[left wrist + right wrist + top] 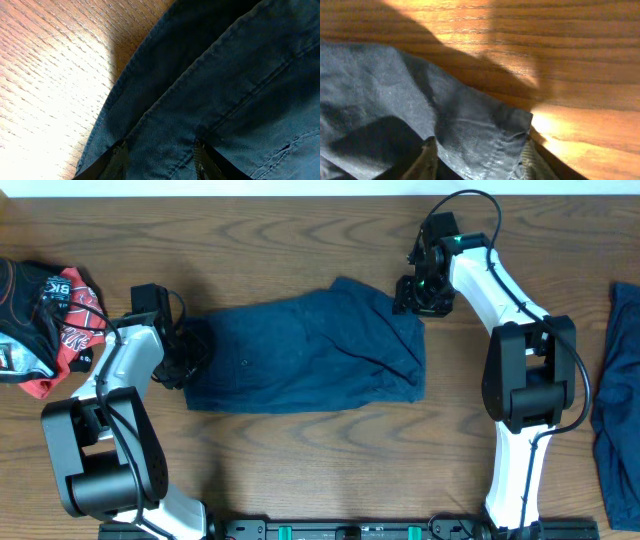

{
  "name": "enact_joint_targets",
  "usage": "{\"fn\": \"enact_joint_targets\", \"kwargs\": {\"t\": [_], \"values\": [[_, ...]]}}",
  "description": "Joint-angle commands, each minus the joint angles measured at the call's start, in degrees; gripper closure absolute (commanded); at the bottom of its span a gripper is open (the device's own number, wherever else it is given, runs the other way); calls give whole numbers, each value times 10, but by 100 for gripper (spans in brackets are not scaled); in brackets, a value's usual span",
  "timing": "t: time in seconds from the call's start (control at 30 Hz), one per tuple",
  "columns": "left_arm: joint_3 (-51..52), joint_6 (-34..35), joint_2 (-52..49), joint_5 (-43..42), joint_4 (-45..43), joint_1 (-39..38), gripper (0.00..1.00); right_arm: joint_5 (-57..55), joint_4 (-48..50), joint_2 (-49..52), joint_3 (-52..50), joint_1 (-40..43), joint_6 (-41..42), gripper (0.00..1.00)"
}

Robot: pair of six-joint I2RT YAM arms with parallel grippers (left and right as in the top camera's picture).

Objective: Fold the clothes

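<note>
A dark navy garment [310,350] lies spread and wrinkled across the middle of the table. My left gripper [186,352] is at its left edge. In the left wrist view the fingers [160,152] stand apart, low over a seamed hem of the cloth [225,75]. My right gripper [416,296] is at the garment's far right corner. In the right wrist view its fingers [480,155] stand apart, with the cloth's corner [470,125] between them. A second navy garment [618,400] lies at the table's right edge.
A heap of red, black and white printed clothing [45,320] lies at the left edge, just left of my left arm. Bare wood table [330,470] shows in front of the garment and to its right, between it and the second garment.
</note>
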State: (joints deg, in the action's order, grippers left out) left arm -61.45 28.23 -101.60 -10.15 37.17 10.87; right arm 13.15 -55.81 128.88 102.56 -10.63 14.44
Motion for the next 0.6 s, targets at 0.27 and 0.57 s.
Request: {"fn": "enact_joint_targets", "kwargs": {"t": [0.27,0.57], "values": [[-7,-17,-6,1,5,2,55,4,31,27,-6,-21,64,82],[-7,-17,-6,1,5,2,55,-88,62,33,3,4,68,99]]}}
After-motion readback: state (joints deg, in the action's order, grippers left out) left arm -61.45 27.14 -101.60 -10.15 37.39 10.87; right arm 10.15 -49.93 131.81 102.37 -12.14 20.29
